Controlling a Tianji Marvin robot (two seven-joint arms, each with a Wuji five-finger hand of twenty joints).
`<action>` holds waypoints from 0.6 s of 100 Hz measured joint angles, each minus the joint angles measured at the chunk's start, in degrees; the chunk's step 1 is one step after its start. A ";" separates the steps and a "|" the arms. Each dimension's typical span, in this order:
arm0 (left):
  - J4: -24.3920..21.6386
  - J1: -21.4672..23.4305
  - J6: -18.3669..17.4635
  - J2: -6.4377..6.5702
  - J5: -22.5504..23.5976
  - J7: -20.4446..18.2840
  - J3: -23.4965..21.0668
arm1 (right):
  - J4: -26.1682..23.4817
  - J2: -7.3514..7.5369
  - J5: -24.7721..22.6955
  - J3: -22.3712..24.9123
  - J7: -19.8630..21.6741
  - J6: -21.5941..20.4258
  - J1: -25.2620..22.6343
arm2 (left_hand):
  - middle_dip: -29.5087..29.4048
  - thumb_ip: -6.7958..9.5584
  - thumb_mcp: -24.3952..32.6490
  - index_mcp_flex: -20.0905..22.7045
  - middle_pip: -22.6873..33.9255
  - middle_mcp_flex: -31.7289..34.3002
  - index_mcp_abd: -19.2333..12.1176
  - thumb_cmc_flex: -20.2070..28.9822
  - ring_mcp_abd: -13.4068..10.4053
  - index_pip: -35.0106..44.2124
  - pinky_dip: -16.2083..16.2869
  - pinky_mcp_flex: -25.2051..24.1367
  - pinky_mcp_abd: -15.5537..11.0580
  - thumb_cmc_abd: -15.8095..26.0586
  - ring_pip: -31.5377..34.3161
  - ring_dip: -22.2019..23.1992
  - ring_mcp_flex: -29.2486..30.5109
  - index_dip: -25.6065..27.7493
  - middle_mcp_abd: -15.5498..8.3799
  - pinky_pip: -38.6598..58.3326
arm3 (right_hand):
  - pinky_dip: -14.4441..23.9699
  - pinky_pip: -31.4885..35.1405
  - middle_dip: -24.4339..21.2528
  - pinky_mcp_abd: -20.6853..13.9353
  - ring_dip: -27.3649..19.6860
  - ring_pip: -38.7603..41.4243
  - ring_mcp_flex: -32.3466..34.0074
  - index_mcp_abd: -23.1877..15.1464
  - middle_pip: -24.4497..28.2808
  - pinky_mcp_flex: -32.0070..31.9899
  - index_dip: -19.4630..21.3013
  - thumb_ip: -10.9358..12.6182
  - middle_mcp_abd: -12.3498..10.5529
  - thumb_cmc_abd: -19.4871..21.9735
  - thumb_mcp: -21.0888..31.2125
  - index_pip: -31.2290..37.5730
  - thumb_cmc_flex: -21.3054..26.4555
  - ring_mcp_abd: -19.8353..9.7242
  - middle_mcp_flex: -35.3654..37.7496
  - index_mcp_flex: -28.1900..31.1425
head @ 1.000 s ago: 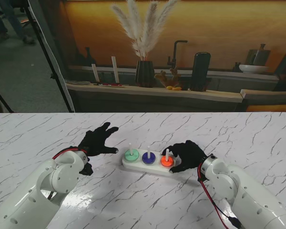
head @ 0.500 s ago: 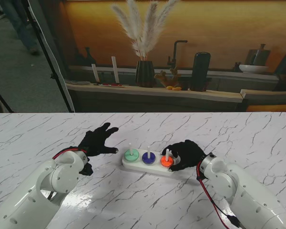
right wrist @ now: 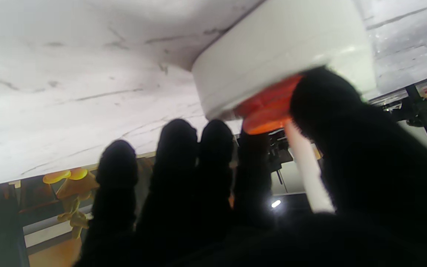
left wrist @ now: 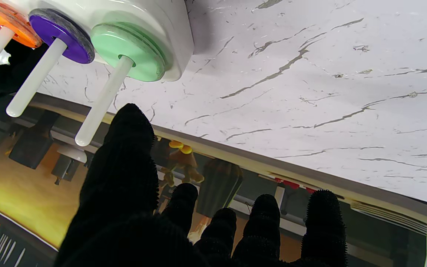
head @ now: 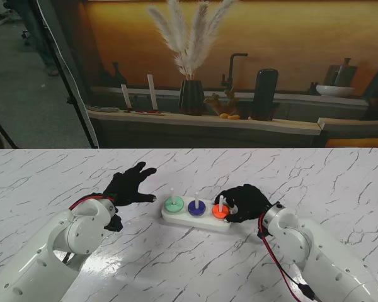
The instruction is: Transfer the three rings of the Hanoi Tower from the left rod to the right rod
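1. Rising from the near corners of the stand view, the two white arms reached over the marble table; each ended in a black-gloved hand.
2. The left hand hovered to the left of the white base, apart from it; its fingers were spread and held nothing; the left wrist view showed the thumb tip near the left rod but not touching it.
3. The right hand lay at the right end of the base; its fingers were curled about the right rod; the right wrist view showed the thumb against the edge of the orange ring and the other fingers alongside; whether the ring was actually gripped could not be told.
4. The base lay near the table's middle; the green ring sat on the left rod, the purple ring on the middle rod, the orange ring on the right rod; each ring rested low on the base.
5. Farther off, beyond the table edge, a counter carried a dark vase of pale plumes.
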 measured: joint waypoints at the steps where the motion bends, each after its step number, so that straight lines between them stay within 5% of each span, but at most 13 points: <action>1: 0.00 0.00 0.00 0.00 -0.01 0.00 0.00 | 0.05 -0.03 0.01 0.01 -0.18 -0.01 -0.01 | 0.00 0.00 0.00 0.00 0.00 0.00 0.00 0.00 0.00 0.00 0.00 0.00 0.00 0.00 0.00 0.00 0.00 0.00 0.00 0.00 | 0.00 0.00 0.00 0.00 0.00 0.00 0.00 0.11 0.04 0.02 0.00 0.00 -0.04 -0.07 0.03 0.00 0.00 0.00 0.15 0.09; 60: 0.00 0.09 0.12 0.00 -0.73 -0.22 0.06 | -0.97 -0.62 -0.51 2.78 -3.67 -1.88 -1.85 | 0.00 0.00 -0.01 0.01 0.00 0.00 0.00 -0.01 0.01 0.00 -0.03 -0.60 0.00 0.03 0.00 0.00 0.00 0.01 0.00 0.00 | 0.00 0.65 -0.10 0.00 -0.02 0.00 0.01 2.57 0.05 0.27 0.00 -1.01 -0.07 -0.54 1.84 0.01 0.08 -0.01 0.74 1.56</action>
